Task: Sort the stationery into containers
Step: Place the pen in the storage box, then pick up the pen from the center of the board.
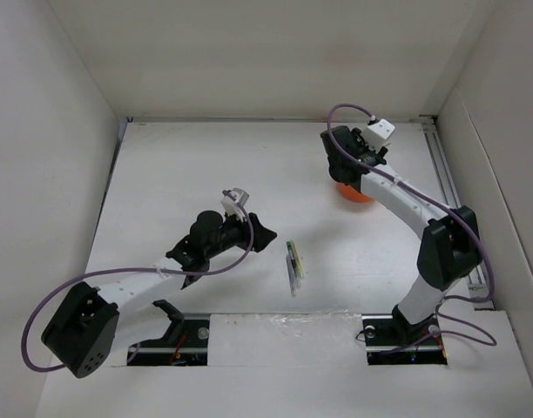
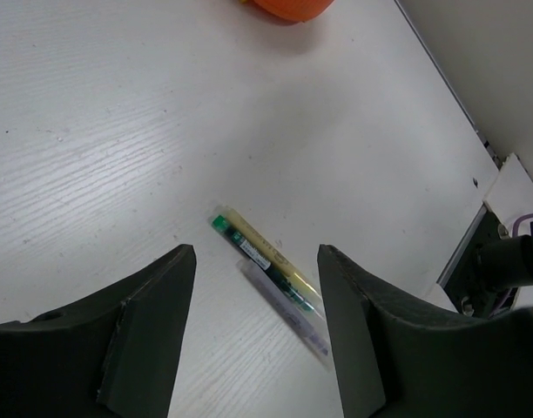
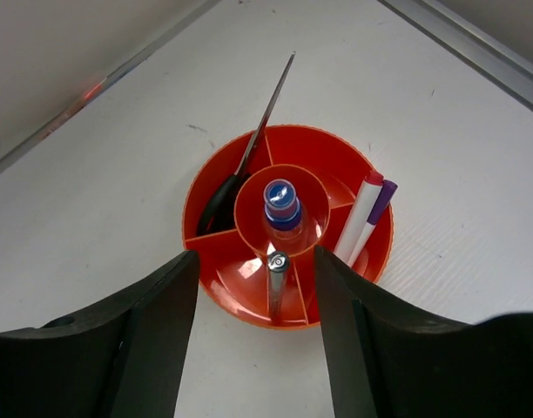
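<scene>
hovering over the orange holder (image 3: 219,257) with the right hand (image 3: 253,257), spread wide and empty. inside: blue-capped bottle (image 3: 281,205) upright in the inner ring; scissors (image 3: 249,161), two markers (image 3: 360,218) and a pen (image 3: 276,274) in outer compartments. left hand (image 2: 256,252) released too, above a green pen (image 2: 265,259) and two others bunched together on the worktop (image 2: 118,131).

Orange holder (image 1: 357,196) mostly under right arm (image 1: 397,198)

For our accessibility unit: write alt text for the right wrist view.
A round orange holder sits on a white table, holding scissors, a blue-capped bottle in its centre ring, a pen and two markers; the open right end effector hangs above it.
</scene>
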Controlling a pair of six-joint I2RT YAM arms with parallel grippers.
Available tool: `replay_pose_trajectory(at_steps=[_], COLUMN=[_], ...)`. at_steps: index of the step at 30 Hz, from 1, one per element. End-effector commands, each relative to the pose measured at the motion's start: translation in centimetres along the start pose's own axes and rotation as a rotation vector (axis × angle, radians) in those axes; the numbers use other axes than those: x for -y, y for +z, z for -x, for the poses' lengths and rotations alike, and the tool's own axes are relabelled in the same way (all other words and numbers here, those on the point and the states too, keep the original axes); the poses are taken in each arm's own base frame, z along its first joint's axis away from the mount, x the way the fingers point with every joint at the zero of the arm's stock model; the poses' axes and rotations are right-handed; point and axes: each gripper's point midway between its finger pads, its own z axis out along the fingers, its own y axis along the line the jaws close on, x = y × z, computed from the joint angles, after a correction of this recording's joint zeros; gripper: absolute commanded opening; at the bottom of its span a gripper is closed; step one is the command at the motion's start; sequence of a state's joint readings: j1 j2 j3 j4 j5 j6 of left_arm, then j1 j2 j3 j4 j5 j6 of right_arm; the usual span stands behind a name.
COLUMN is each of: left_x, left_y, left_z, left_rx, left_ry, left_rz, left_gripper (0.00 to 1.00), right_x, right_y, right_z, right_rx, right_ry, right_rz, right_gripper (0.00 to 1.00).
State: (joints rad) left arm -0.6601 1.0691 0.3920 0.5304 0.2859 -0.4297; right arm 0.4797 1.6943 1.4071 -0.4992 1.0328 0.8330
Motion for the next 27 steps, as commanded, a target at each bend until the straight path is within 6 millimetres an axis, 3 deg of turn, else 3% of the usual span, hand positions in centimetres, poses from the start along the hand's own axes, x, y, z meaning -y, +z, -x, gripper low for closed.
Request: replay_pose_trajectory(at_steps=[1, 3, 7, 10, 11, 13, 16, 19, 21, 22, 23, 24, 25, 27], left_x=[1.1, 1.0, 0.5, 0.4, 1.5, 1.6, 1.7, 0.7, 0.6, 1.1, 1.7, 2.6, 3.7, 4.8], left_y=[0.7, 0.8, 1.0, 1.2, 1.0, 1.0, 0.5, -0.9, -1.8, -2.0, -2.1, -1.7, -2.1, -1.9], left_z=[1.7, 1.5, 0.7, -1.4, -2.9, -5.2, -7.0, -10.0, -11.0, -11.7, -11.9, -11.8, -12.9, -13.5], left_rx=[0.027, 0.01, -0.043, -0.114, -0.169, -0.226, -0.29, -0.363, -0.385, -0.398, -0.405, -0.411, -0.454, -0.483], left_ry=[0.025, 0.02, 0.005, 0.003, 0.019, 0.035, -0.024, -0.113, -0.141, -0.146, -0.14, -0.133, -0.111, -0.106], left_rz=[-0.034, -0.025, 0.003, 0.039, 0.039, 0.109, 0.127, 0.173, 0.197, 0.211, 0.211, 0.205, 0.195, 0.205], left_gripper=[0.53, 0.49, 0.46, 0.46, 0.46, 0.45, 0.42, 0.39, 0.39, 0.39, 0.44, 0.45, 0.45, 0.47], right_x=[-0.8, -0.9, -1.1, -1.3, -1.3, -1.6, -1.3, -0.8, 0.0, 0.0, -0.3, -0.3, 0.0, 0.0], right_y=[-2.3, -3.3, -5.5, -7.3, -7.5, -8.9, -9.5, -10.3, -10.5, -10.7, -10.9, -11.1, -11.3, -11.5], right_z=[2.6, 3.3, 3.5, 2.6, 2.2, 0.4, -1.8, -2.7, -3.1, -3.1, -3.5, -3.4, -3.5, -3.5], right_rx=[0.022, 0.017, -0.017, -0.053, -0.069, -0.128, -0.162, -0.179, -0.19, -0.197, -0.212, -0.215, -0.219, -0.224], right_ry=[0.062, 0.073, 0.095, 0.114, 0.118, 0.107, 0.077, 0.075, 0.08, 0.086, 0.089, 0.099, 0.087, 0.097], right_rz=[0.059, 0.098, 0.189, 0.277, 0.301, 0.368, 0.39, 0.401, 0.406, 0.419, 0.438, 0.452, 0.461, 0.478], right_gripper=[0.62, 0.67, 0.63, 0.44, 0.31, 0.12, 0.08, 0.09, 0.16, 0.29, 0.35, 0.4, 0.44, 0.44])
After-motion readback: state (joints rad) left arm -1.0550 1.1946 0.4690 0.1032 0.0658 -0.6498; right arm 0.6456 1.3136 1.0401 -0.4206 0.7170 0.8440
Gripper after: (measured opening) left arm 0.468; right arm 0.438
